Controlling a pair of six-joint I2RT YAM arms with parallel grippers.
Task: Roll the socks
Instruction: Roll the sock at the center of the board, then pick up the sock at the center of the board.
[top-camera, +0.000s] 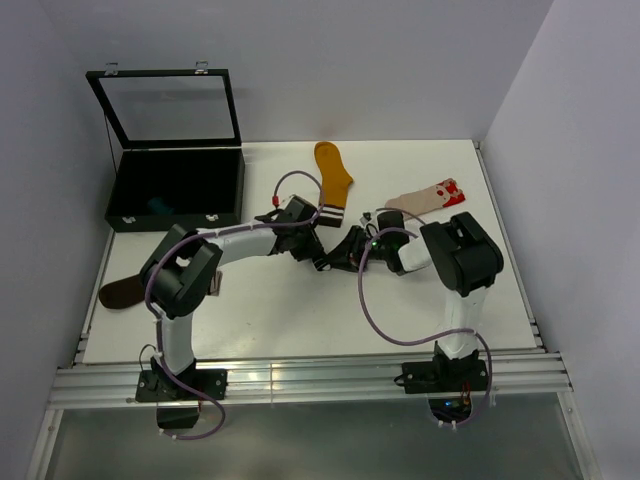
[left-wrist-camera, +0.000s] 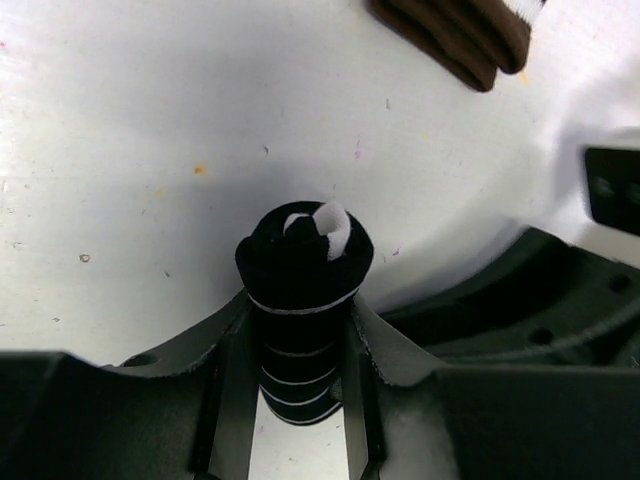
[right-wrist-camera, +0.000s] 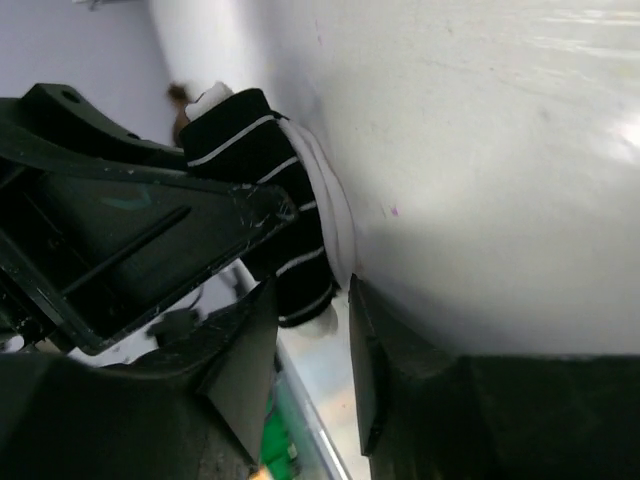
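The rolled striped sock (left-wrist-camera: 305, 290), near the middle of the table (top-camera: 300, 320), is pinched at its sides by the left gripper (left-wrist-camera: 302, 330), its long axis pointed toward the right gripper (right-wrist-camera: 312, 320), whose jaws are held spread at the roll's end

Soft, even overhead light fills the top view: the white table (top-camera: 300, 320) is bright but not blown out, the arms cast only faint, diffuse shadows, and the black case (top-camera: 175, 185) is dark but still shows a teal item inside. In the left wrist view the table glares at the upper right, a soft shadow rings the striped sock (left-wrist-camera: 300, 270), and the fingers (left-wrist-camera: 232, 400) of the left gripper (left-wrist-camera: 300, 305) are blurred near the lens. The right wrist view has glare streaks at upper right; the right gripper (right-wrist-camera: 312, 300) is dark and soft-focused.
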